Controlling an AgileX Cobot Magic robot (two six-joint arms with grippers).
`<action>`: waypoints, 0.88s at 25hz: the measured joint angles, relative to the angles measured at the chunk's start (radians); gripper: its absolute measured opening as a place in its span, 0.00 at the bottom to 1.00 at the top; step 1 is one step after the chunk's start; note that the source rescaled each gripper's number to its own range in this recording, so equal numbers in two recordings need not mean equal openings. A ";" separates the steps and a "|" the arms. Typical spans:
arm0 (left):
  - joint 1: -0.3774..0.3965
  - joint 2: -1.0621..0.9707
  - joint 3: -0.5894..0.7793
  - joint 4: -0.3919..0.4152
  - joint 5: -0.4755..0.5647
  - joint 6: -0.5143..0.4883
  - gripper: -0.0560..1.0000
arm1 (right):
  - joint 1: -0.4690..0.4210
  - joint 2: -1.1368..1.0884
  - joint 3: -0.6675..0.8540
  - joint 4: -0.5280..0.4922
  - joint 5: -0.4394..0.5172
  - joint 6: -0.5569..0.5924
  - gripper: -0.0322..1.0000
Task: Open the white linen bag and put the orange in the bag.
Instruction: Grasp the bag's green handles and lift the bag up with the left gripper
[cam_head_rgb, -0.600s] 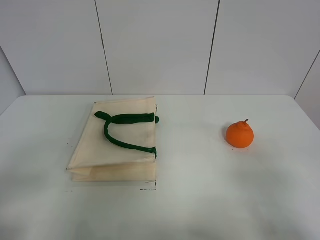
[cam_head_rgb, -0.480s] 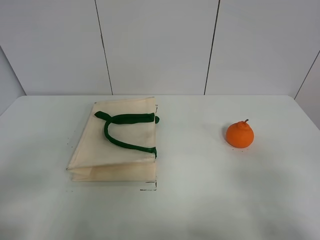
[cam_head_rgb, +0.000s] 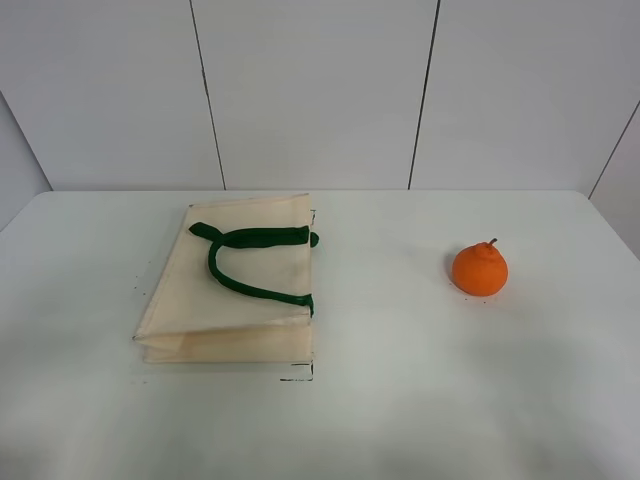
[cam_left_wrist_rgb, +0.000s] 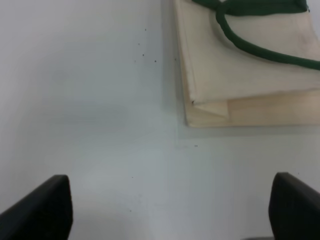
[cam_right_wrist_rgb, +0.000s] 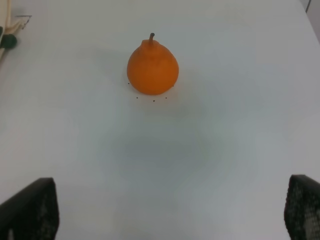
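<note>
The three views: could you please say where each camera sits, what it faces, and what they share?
Exterior high: mounted high, facing down at a flat cream-white cloth bag and round orange fruit; no robot parts.
Left wrist: on the left arm, facing the bag's corner; left jaws apart.
Right wrist: on the right arm, facing the orange; right jaws apart.
Each wrist shares its object with exterior high.
</note>
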 joint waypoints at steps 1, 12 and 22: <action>0.000 0.055 -0.031 -0.008 0.002 0.000 1.00 | 0.000 0.000 0.000 0.000 0.000 0.000 1.00; 0.000 0.888 -0.483 -0.027 -0.002 0.000 1.00 | 0.000 0.000 0.000 0.000 0.000 0.000 1.00; -0.002 1.604 -0.951 -0.027 -0.027 -0.042 1.00 | 0.000 0.000 0.000 0.000 0.000 0.000 1.00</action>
